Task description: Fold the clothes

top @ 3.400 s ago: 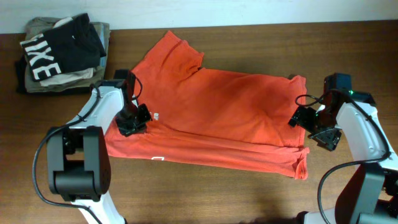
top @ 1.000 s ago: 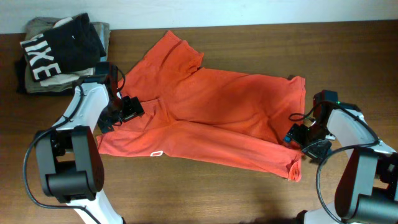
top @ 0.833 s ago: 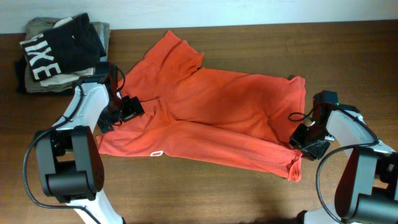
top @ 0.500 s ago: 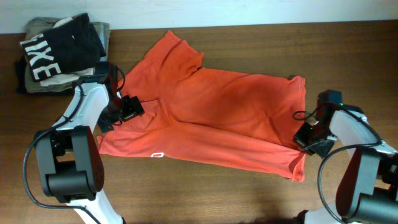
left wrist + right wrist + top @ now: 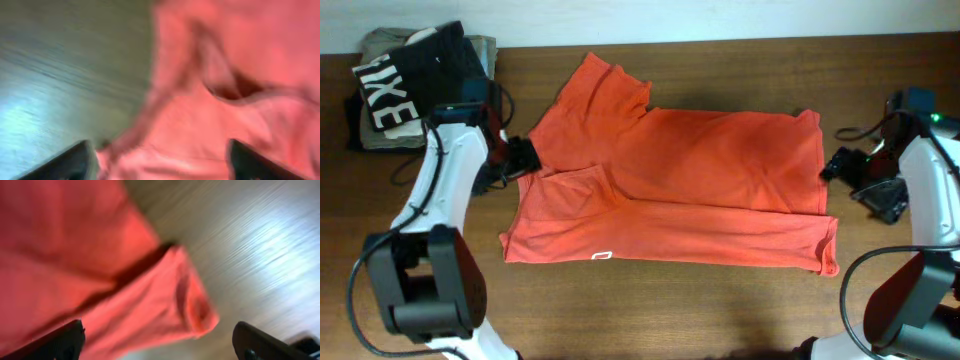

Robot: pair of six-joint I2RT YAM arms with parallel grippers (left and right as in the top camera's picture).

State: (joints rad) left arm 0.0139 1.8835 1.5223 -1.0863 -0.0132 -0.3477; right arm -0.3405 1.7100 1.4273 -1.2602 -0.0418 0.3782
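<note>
Red-orange cotton fills the middle of the overhead view: the T-shirt (image 5: 700,180) lies spread on the brown wooden table (image 5: 650,310). Nearest the bottom of the frame, its lower edge is turned over in a long band running from lower left to lower right, with a small white mark (image 5: 602,256) on that band left of centre. Above the band the cloth is mostly flat, with a loose flap at centre left and one sleeve reaching towards the top of the frame.

At the shirt's left edge, mid-height, sits the left gripper (image 5: 523,157). Its own blurred camera shows two dark fingertips (image 5: 75,160) far apart in the lower corners with rumpled red cloth between them, so the jaws stand parted and hold nothing. Just off the shirt's right edge is the right gripper (image 5: 832,166), its fingertips (image 5: 60,341) likewise spread wide, clamping nothing.

In the upper left corner, apart from the shirt, rests a stack of folded garments (image 5: 415,80), black with white letters on top.
</note>
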